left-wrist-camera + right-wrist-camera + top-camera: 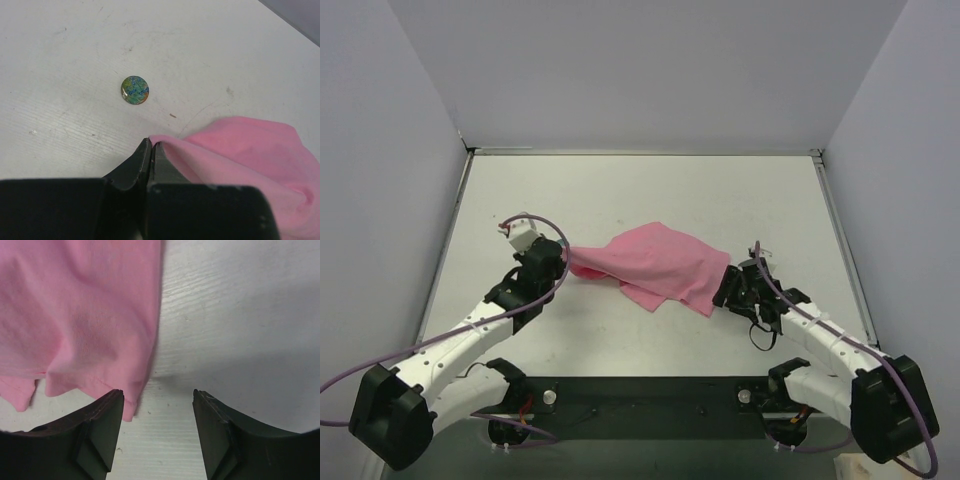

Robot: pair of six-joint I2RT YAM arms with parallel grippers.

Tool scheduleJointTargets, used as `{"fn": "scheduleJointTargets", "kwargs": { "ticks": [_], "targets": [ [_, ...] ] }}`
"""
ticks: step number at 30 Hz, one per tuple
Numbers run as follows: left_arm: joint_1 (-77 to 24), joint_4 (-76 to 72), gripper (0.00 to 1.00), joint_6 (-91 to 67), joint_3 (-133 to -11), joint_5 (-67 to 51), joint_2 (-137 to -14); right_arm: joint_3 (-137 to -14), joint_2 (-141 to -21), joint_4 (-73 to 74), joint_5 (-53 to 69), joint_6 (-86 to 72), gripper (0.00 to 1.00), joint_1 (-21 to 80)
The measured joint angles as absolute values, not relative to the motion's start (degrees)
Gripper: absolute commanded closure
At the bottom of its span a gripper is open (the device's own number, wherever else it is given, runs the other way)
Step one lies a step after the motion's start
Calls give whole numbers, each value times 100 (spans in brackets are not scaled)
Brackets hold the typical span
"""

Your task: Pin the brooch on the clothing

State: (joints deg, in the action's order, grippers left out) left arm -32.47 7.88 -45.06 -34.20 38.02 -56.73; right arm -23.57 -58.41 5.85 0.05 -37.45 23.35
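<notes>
While the left claw (151,145) is pinched closed on an edge of the soft pink T-shirt (240,150), the right claw (157,397) stands parted and empty beside the shirt's hem. The small round green-blue brooch (135,90) lies on the white counter (225,45), near the left claw, clear of the fabric.

Built as two arms, the left arm (470,335) and the right arm (825,348), from white link shells joined by black joint housings. Ended at each shoulder in a large black motor block (388,415). Routed a purple cable (365,367) along each arm. Fitted a white camera housing (520,233) at the left wrist. Finished the left pincer (151,146) and right pincer (157,395) in matt black, with wedge-shaped fingers (102,425) tapered toward the tips.
</notes>
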Motion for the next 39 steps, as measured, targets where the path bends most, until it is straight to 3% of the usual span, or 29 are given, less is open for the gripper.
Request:
{"fn": "scheduleJointTargets", "kwargs": {
  "ticks": [5, 8, 10, 12, 13, 14, 15, 21, 28, 39],
  "targets": [
    [-3192, 681, 100, -4456, -3402, 3669, -5701, -2215, -6359, -91, 840, -4023, 49, 2102],
    [-3168, 633, 100, -4436, -3382, 3605, -5712, -2217, -6657, -539, 1225, -4152, 67, 2097],
    [-3157, 620, 100, -4431, -3378, 3566, -5721, -2222, -6875, -733, 1404, -4233, 68, 2097],
    [-3142, 620, 100, -4431, -3376, 3542, -5723, -2246, -7037, -873, 1520, -4351, 77, 2091],
    [-3135, 617, 100, -4429, -3376, 3538, -5723, -2263, -7113, -930, 1573, -4386, 91, 2091],
    [-3129, 617, 100, -4431, -3376, 3524, -5723, -2270, -7199, -976, 1636, -4462, 97, 2086],
    [-3127, 617, 100, -4431, -3376, 3520, -5723, -2276, -7266, -1011, 1669, -4495, 100, 2069],
    [-3100, 617, 100, -4416, -3376, 3500, -5723, -2314, -7367, -980, 1743, -4687, 100, 2032],
    [-3094, 607, 100, -4272, -3398, 3409, -5712, -2587, -6764, 51, 1319, -4346, 100, 1914],
    [-3059, 193, 100, -3632, -4851, 2941, -6250, -4866, -6364, 679, 1118, -3470, 100, 1437]
  ]
}}
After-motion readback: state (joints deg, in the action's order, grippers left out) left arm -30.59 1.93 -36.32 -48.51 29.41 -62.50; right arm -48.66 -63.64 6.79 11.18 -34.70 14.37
